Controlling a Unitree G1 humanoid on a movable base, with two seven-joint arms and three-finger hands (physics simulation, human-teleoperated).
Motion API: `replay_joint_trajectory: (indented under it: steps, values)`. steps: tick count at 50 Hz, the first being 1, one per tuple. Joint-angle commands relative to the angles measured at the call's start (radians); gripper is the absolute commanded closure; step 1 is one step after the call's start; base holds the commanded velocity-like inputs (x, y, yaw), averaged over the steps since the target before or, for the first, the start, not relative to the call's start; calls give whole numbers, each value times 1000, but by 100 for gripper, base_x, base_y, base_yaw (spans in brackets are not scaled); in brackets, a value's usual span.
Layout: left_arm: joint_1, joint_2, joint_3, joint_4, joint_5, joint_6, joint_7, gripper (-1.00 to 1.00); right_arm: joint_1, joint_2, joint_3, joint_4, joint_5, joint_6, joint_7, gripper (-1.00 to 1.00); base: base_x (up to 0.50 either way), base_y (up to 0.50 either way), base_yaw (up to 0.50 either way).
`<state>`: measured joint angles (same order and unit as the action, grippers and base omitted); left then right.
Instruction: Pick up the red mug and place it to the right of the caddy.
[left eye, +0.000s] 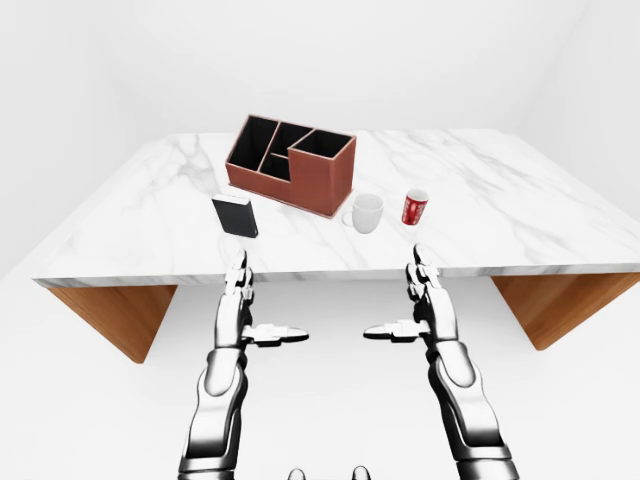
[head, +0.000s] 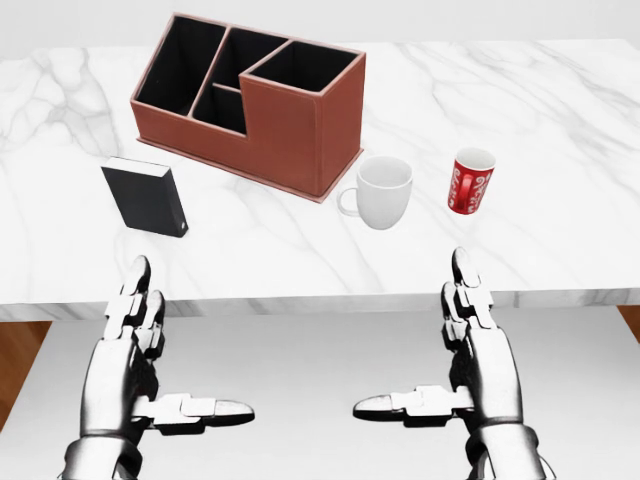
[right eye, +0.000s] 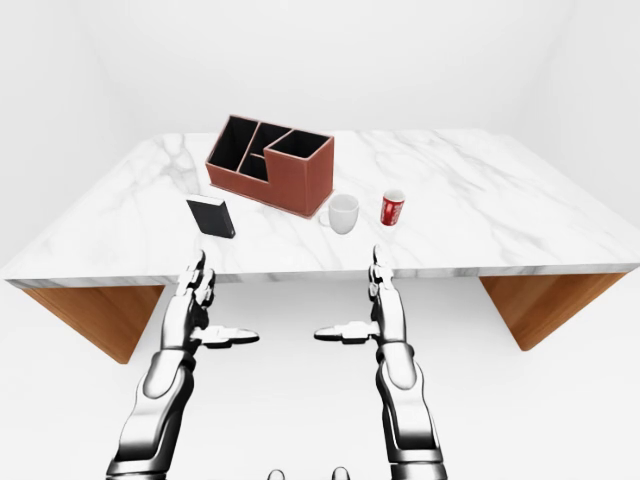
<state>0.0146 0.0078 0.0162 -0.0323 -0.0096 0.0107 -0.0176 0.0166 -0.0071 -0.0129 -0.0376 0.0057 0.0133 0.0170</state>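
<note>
While both arms run off the head view's bottom edge, the left robot hand (head: 140, 350) and right robot hand (head: 470, 345) hover empty, fingers spread, below the counter (head: 560, 130) holding the red mug (head: 471, 181), right of a white mug (head: 383, 192) and the caddy (head: 250, 105).

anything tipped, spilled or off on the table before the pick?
Nothing stands out. The red mug, white mug and black box stand upright on the marble table; the caddy sits flat, merely angled to the table edge.
</note>
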Motion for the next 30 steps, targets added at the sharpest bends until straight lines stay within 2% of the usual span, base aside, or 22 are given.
replay_joint_trajectory:
  steps: [1,4,7,10,22,30]
  values:
    - [54,9,26,-118,-16,38,-33,-100,50,-9,-19,-119,3,43,31,-98,0,0,0]
    - [70,7,22,-155,-12,49,-36,-100,57,-8,-19,-133,1,43,36,-99,0,0,0]
    - [101,5,18,-231,-11,77,-40,-100,71,-7,-18,-174,2,61,41,-99,0,0,0]
    - [129,2,17,-309,-10,77,-43,-100,87,-7,-20,-219,3,74,45,-99,0,0,0]
    - [252,-6,-18,-566,10,77,-54,-100,171,1,-46,-445,16,74,69,-98,0,0,0]
    - [300,-19,32,-708,-11,77,-80,-100,231,13,-58,-600,32,74,92,-98,0,0,0]
